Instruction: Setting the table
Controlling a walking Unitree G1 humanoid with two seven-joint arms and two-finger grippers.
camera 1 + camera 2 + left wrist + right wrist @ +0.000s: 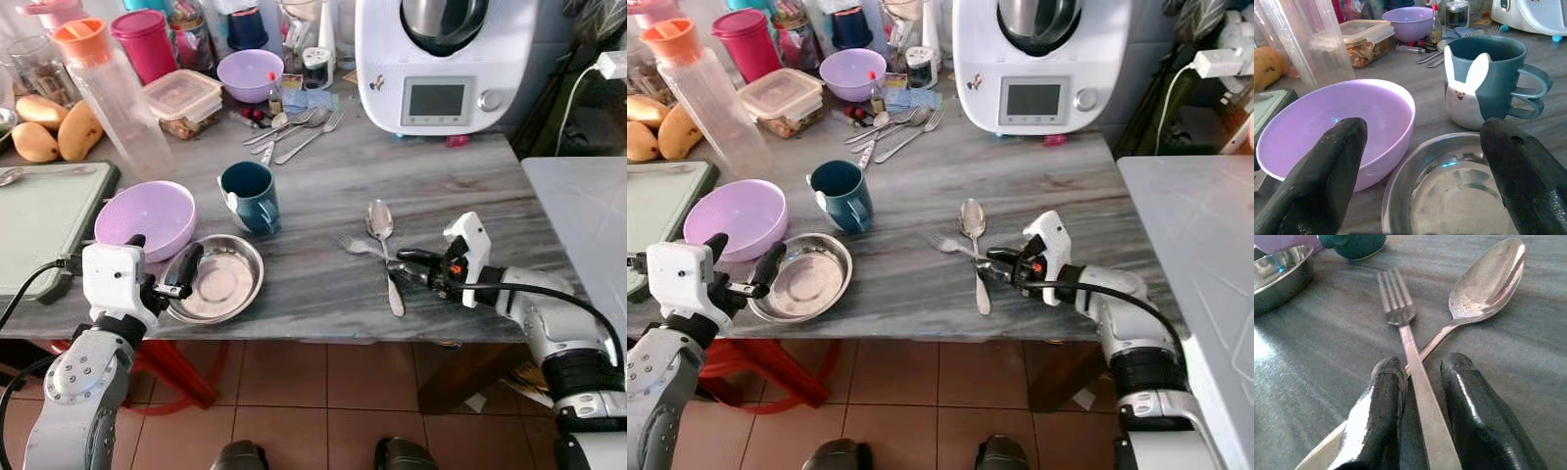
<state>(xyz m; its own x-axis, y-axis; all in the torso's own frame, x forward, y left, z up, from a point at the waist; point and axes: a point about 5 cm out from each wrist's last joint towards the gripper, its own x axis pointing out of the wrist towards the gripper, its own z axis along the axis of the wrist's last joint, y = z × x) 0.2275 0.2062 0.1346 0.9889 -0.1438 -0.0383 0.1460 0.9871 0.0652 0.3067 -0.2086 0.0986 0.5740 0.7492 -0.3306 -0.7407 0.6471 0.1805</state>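
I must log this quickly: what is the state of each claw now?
Left claw: open, over the steel bowl.
Right claw: shut on the fork handle.

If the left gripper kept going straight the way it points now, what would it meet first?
Most likely the shallow round steel dish: the open left gripper straddles its near rim. In the left wrist view the lilac plastic bowl sits just beside that line, and the teal bunny mug lies further on.

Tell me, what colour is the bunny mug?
The mug is dark teal with a white bunny face and ears on its side, seen best in the left wrist view.
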